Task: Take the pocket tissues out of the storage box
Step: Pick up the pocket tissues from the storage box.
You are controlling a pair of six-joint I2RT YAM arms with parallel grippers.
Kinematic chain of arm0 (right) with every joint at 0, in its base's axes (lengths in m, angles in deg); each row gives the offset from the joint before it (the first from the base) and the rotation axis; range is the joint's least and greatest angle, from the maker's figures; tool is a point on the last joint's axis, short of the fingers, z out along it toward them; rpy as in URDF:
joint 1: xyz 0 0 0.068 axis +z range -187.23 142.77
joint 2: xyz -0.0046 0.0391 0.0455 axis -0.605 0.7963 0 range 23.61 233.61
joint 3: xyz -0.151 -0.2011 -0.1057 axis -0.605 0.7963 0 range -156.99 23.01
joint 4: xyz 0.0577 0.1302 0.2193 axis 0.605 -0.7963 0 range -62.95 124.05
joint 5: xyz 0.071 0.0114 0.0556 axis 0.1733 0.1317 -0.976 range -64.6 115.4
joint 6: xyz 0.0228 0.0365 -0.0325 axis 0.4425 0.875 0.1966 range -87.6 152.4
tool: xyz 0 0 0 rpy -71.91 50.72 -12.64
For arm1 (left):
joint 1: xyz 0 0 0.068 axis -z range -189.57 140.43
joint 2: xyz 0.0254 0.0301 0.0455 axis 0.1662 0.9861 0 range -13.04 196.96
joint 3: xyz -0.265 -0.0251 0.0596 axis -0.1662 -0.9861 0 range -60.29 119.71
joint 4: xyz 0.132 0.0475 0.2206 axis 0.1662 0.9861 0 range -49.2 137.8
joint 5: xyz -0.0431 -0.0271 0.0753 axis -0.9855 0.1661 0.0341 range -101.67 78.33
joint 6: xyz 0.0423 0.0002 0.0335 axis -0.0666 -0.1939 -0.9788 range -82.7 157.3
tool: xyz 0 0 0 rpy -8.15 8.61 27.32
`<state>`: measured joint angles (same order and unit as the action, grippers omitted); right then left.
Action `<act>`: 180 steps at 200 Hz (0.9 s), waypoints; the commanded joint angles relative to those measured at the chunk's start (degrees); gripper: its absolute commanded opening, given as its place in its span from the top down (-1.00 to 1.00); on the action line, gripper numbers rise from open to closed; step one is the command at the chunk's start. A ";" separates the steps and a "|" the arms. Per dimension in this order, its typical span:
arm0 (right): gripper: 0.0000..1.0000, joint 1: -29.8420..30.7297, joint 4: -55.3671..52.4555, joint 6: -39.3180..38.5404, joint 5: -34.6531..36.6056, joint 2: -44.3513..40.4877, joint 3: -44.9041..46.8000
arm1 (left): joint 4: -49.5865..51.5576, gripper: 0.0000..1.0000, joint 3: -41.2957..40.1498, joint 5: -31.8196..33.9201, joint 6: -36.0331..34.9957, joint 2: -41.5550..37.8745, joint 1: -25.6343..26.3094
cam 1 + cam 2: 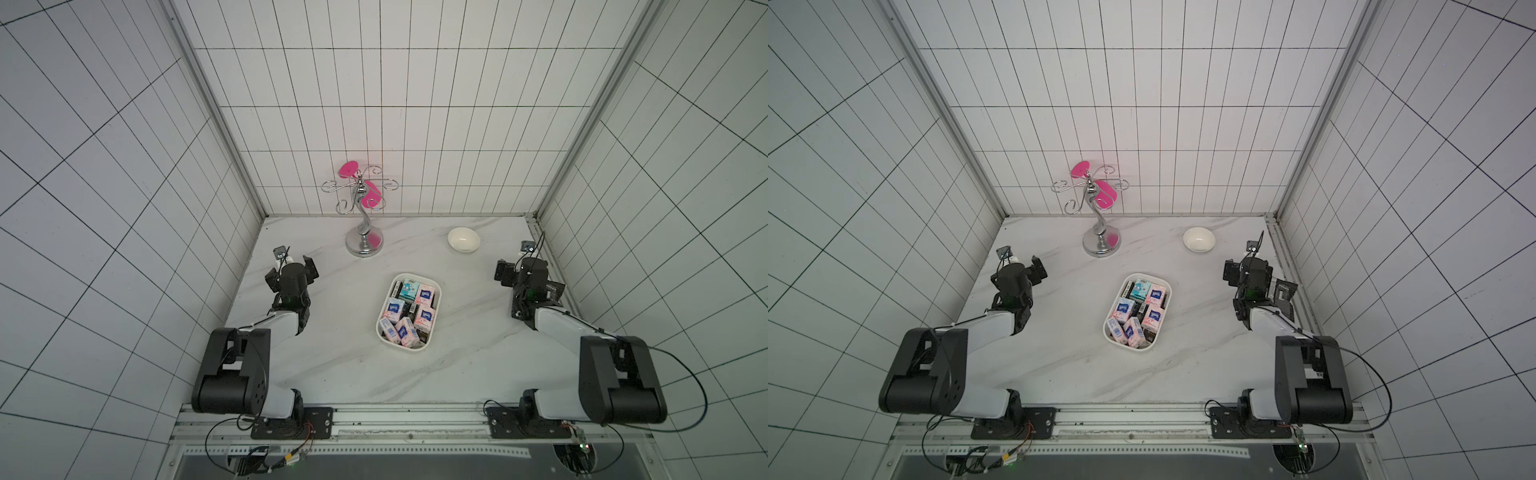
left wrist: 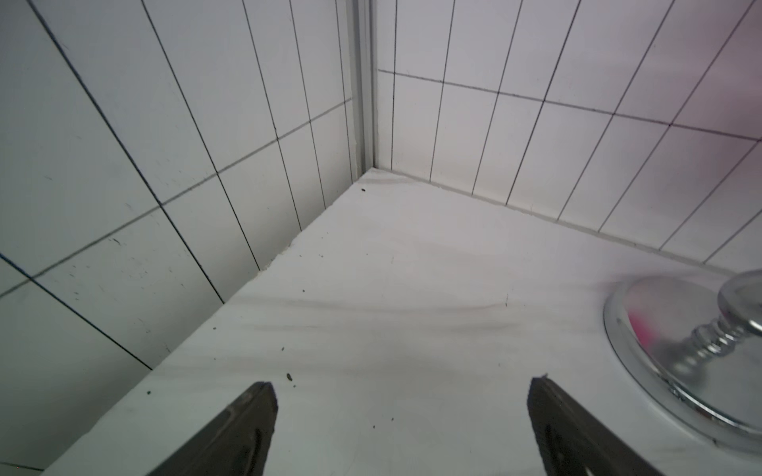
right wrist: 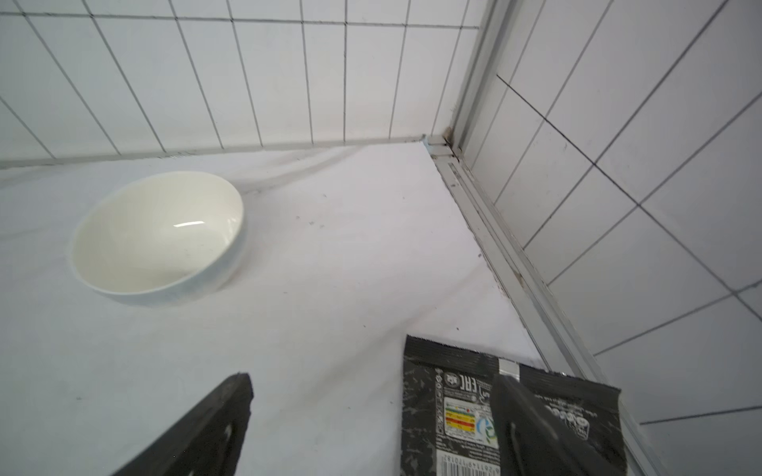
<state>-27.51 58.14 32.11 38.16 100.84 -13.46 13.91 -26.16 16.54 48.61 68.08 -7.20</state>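
Observation:
The storage box (image 1: 405, 348) (image 1: 1129, 348), a white shallow tub, sits mid-table in both top views. It is filled with pocket tissues (image 1: 424, 318) (image 1: 1154, 316): pink-white packs with blue labels, a teal one and dark ones between them. My left gripper (image 1: 291, 272) (image 1: 1017, 272) (image 2: 400, 385) stands open over bare table at the far left, well apart from the box. My right gripper (image 1: 528, 278) (image 1: 1254, 278) (image 3: 373, 381) is open at the far right, nothing between its fingers. Neither wrist view shows the box.
A black foil pouch (image 3: 445, 395) (image 1: 555, 289) lies flat by the right wall, partly under one right finger. A round white bowl (image 1: 464, 240) (image 3: 156, 235) stands at the back right. A chrome stand (image 1: 364, 241) (image 2: 680, 350) with pink pieces stands at the back, near the left gripper. Tiled walls enclose three sides.

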 commanded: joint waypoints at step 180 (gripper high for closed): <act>-0.65 57.78 -46.81 12.93 -0.77 5.33 -23.64 | 65.17 -0.96 19.67 10.24 31.57 -15.37 25.36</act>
<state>25.62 11.81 41.00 32.80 102.50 -36.21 76.79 -5.20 23.20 77.22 52.03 18.25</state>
